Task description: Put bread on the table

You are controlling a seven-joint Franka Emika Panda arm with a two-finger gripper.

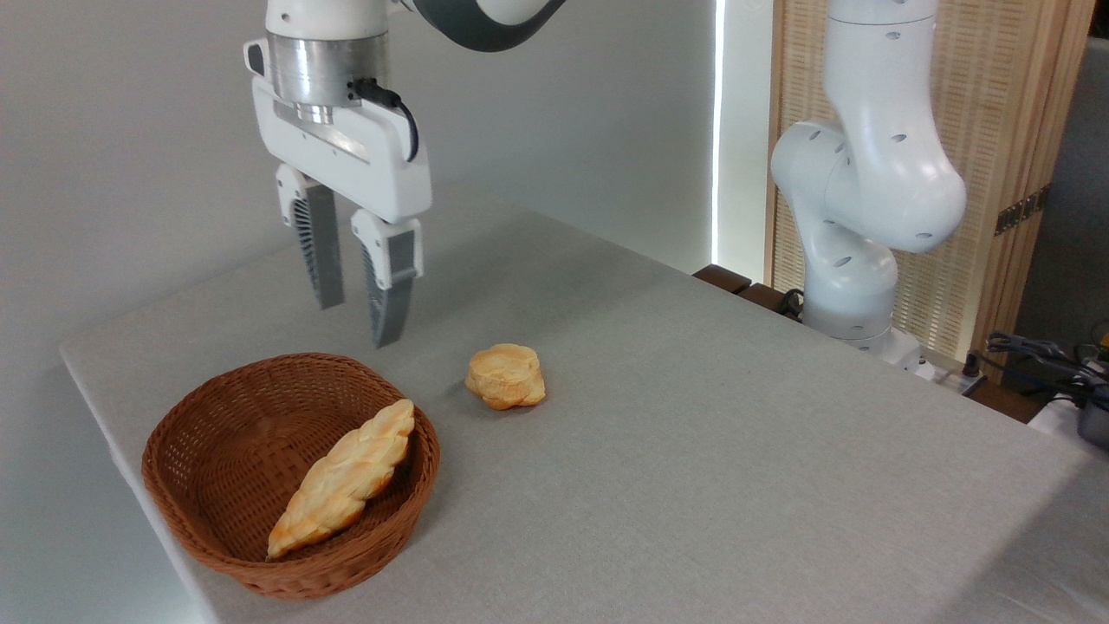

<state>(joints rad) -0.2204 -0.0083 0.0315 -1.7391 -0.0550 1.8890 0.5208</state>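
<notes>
The bread, a long braided golden loaf with pointed ends, lies slanted inside the brown wicker basket, leaning on its right wall. The light-grey table carries the basket at its near left corner. My gripper hangs open above the basket's far rim, fingertips pointing down, nothing between them. It is well above the loaf and a little behind it.
A small round golden bun sits on the cloth just right of the basket. The arm's white base stands at the table's far right edge. Cables and dark gear lie beyond the right edge.
</notes>
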